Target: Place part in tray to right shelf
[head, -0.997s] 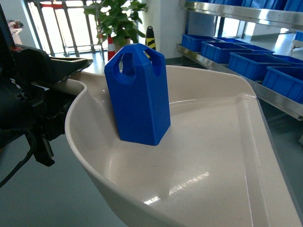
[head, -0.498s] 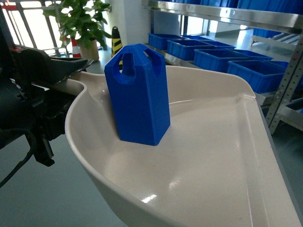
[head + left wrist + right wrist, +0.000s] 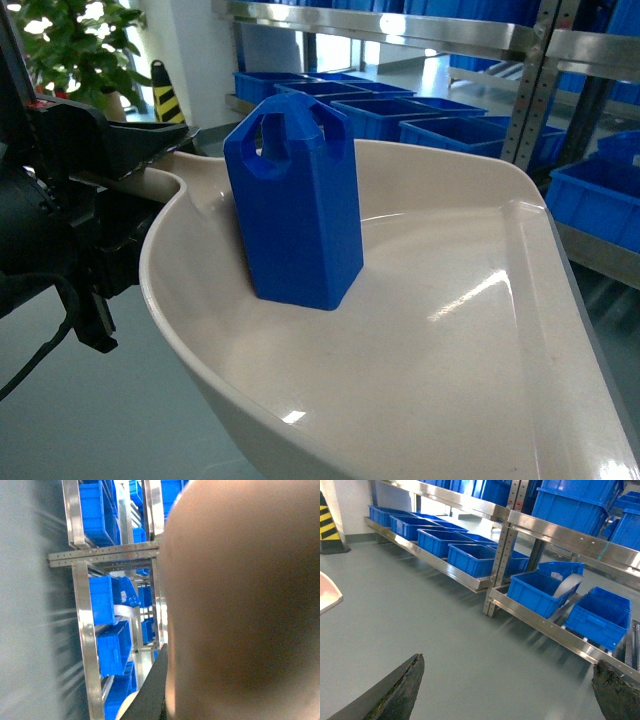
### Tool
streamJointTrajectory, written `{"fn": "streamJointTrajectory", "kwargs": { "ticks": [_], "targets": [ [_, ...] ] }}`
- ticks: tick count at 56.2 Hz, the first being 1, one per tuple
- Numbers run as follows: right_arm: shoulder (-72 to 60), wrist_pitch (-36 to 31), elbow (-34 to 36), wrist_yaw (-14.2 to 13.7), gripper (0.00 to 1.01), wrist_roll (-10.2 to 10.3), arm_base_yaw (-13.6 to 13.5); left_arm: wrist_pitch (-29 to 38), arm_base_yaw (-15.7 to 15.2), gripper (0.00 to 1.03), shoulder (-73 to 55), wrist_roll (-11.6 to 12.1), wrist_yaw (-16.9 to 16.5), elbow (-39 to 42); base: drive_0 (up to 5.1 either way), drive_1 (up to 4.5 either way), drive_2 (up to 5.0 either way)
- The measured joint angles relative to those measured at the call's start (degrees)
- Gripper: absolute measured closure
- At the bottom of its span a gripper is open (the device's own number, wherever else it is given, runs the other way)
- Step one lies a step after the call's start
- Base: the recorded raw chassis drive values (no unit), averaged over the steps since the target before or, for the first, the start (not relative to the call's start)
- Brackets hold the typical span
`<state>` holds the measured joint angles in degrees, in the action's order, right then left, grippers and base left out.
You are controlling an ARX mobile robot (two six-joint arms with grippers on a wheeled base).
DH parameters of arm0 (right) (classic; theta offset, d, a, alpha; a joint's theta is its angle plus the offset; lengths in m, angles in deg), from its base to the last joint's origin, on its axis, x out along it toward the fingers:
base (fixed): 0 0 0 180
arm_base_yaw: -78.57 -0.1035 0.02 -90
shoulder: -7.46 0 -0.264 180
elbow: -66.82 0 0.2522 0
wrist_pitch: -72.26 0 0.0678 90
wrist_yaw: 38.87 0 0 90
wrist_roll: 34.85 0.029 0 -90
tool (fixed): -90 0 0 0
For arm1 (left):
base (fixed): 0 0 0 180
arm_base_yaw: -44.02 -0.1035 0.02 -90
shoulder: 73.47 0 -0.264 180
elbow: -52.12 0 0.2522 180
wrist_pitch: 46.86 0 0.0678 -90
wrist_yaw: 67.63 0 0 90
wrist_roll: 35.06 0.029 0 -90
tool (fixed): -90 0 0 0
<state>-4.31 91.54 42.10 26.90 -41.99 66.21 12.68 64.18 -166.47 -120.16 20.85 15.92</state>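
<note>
The bright-blue part (image 3: pixel 300 210) stands upright in the back left of the beige tray (image 3: pixel 450 330), which is held up in the air close to the head camera. My left gripper (image 3: pixel 140 165) is at the tray's handle end, shut on it. In the left wrist view the tray's underside (image 3: pixel 240 605) fills the right side, with one dark finger (image 3: pixel 155 685) against it. My right gripper (image 3: pixel 507 690) is open over the bare floor, holding nothing. The right shelf (image 3: pixel 450 30) of stainless steel with blue crates (image 3: pixel 440 130) runs behind the tray.
The steel rack (image 3: pixel 545 625) with blue crates (image 3: pixel 470 557) stretches across the right wrist view, above a grey floor (image 3: pixel 420 615). A potted plant (image 3: pixel 70 50) and a striped traffic cone (image 3: pixel 165 95) stand at the back left. A corner of the tray (image 3: pixel 327 597) shows at the left.
The background has slid left in the head view: plant and cone moved to the far left and more of the steel rack came in. Tray, part and left arm keep their places.
</note>
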Motion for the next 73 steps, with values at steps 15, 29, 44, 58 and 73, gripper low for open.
{"fn": "streamJointTrajectory", "kwargs": {
  "ticks": [15,29,44,58,73],
  "targets": [
    [0.0,0.0,0.0,0.0,0.03,0.0,0.0,0.0,0.0,0.89,0.0,0.0,0.0,0.0,-1.4,-1.44,-1.4],
    [0.0,0.0,0.0,0.0,0.03,0.0,0.0,0.0,0.0,0.89,0.0,0.0,-0.2,0.0,-1.4,-1.45,-1.4],
    [0.0,0.0,0.0,0.0,0.03,0.0,0.0,0.0,0.0,0.89,0.0,0.0,0.0,0.0,-1.5,-1.47,-1.5],
    [0.0,0.0,0.0,0.0,0.03,0.0,0.0,0.0,0.0,0.89,0.0,0.0,0.0,0.0,-1.5,-1.47,-1.5],
    [0.0,0.0,0.0,0.0,0.03,0.0,0.0,0.0,0.0,0.89,0.0,0.0,0.0,0.0,-1.5,-1.49,-1.5]
  ]
}}
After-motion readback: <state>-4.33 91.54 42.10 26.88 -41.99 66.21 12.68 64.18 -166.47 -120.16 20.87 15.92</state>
